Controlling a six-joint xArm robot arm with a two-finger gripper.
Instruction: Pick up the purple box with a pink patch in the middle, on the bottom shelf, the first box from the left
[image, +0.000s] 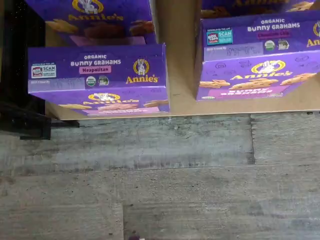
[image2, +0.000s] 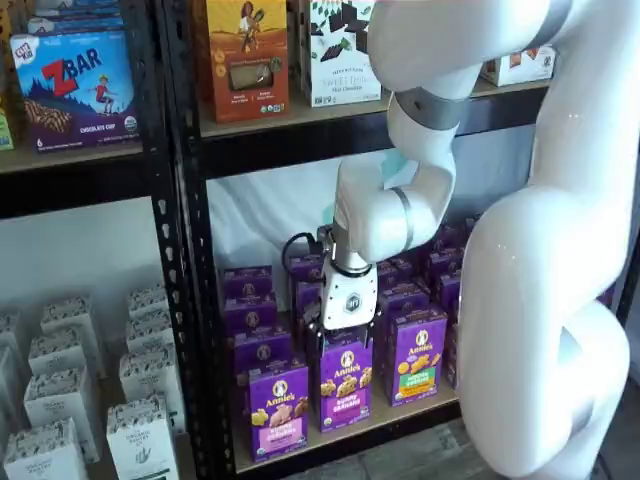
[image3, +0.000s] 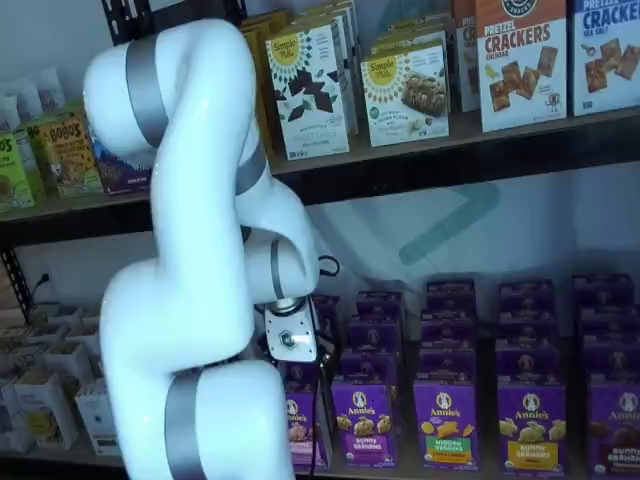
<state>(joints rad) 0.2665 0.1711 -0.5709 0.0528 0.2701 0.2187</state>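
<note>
Wooden bottom shelf (image: 182, 102): neighbouring carton (image: 260, 60) flanks purple box (image: 97, 75).

My arm (image2: 520, 260) folds down from above, wrist pointing straight down. The white gripper (image2: 347, 330) hangs vertically in both shelf views; its fingers look hidden, though they should be spread wide.

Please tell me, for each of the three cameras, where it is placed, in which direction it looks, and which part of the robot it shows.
Wrist view: on the wrist, looking down at the small purple carton with pink patch, the tan wooden bottom shelf and grey floor; no robot part shows.
Shelf view: front, angled; white arm, tool above the cartons.
Shelf view: front; the tool shows beside the arm.
Both shelf views share the arm and the purple cartons.
</note>
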